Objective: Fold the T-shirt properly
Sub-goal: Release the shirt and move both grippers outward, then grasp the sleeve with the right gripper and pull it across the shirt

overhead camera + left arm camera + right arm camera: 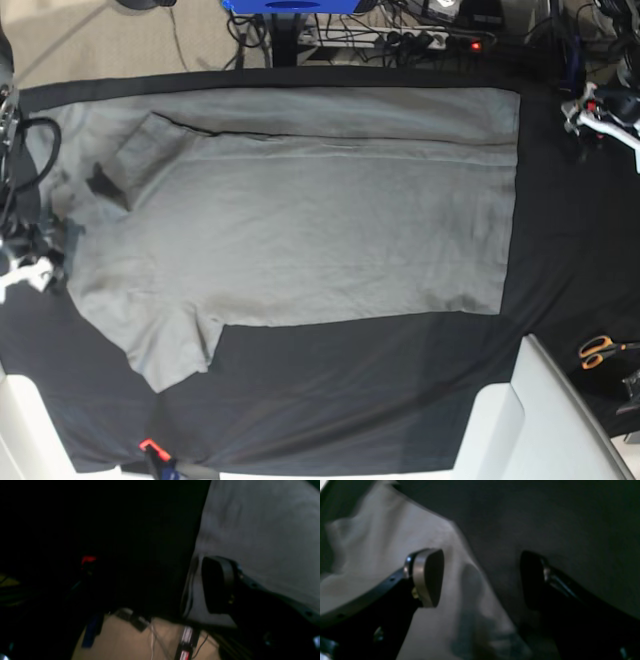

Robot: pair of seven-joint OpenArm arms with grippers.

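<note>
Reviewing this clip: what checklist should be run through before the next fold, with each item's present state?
1. Right pincer open and empty: ok. Its fingers stand apart, one over the T-shirt, one over the black cloth, with nothing between them.
2. Left pincer open: ok. Only one finger shows, by the T-shirt's edge.
3. Far side folded in: ok. A strip lies doubled over along the far edge.
4. Near sleeve folded in: not ok. It sticks out onto the black cloth.
5. Scissors away from the T-shirt: ok. They lie near the table's edge, apart from it.
</note>
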